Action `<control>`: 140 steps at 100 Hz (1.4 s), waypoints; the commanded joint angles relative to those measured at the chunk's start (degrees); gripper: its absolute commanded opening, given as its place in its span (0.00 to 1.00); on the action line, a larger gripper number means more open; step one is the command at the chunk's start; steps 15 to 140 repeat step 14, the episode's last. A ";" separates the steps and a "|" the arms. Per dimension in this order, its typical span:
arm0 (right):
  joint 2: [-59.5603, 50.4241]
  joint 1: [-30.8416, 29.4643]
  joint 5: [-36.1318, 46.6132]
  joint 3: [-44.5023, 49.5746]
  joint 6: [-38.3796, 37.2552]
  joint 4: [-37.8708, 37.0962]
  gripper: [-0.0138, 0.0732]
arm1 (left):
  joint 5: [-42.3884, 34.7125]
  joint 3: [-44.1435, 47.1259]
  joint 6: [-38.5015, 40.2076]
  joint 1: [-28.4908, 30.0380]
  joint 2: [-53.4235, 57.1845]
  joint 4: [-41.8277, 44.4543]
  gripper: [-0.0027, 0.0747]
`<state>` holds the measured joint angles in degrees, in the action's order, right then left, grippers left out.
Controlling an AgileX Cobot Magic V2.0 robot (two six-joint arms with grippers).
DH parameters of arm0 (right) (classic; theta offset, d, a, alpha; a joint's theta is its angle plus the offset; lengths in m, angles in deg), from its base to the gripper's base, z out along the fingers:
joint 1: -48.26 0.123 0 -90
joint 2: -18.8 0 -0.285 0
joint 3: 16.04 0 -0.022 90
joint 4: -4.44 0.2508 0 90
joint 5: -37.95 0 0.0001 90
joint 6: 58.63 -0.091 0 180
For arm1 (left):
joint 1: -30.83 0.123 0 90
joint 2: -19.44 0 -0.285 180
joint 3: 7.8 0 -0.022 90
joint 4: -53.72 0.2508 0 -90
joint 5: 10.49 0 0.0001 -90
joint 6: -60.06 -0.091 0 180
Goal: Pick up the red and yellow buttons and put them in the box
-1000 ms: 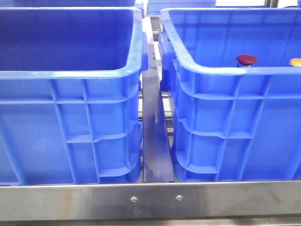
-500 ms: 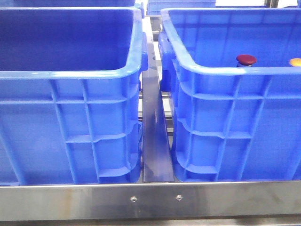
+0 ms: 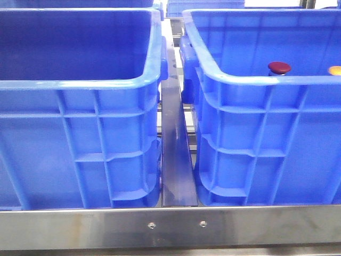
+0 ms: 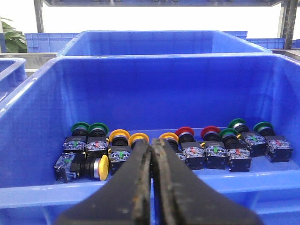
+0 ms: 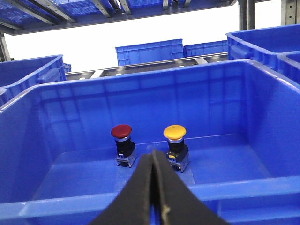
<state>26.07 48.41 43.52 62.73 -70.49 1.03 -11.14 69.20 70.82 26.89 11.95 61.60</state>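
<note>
In the front view two blue crates stand side by side. The right crate [image 3: 266,80] holds a red button [image 3: 279,67] and a yellow button [image 3: 335,70], their caps just above the near rim. In the right wrist view the red button [image 5: 122,131] and yellow button [image 5: 175,132] stand upright on the crate floor [image 5: 220,164]. My right gripper [image 5: 153,154] is shut and empty, outside the near rim. In the left wrist view my left gripper [image 4: 152,144] is shut and empty before the left crate [image 4: 37,140], which holds several green, yellow and red buttons [image 4: 119,137]. No gripper shows in the front view.
A steel rail [image 3: 173,149] runs between the two crates, and a steel bar [image 3: 170,226] crosses in front. More blue crates [image 5: 150,49] stand on racks behind. The left crate's [image 3: 80,80] floor is hidden in the front view.
</note>
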 commanded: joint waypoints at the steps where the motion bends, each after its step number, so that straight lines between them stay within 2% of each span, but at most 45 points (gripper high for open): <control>1: -1.23 0.08 4.90 -1.12 0.00 -0.50 0.08 | -4.23 2.72 -0.06 -0.32 1.95 -0.41 0.01; 140: -1.23 0.08 4.90 -1.12 0.00 -0.50 0.08 | -4.23 2.72 -0.06 -0.32 1.95 -0.41 0.01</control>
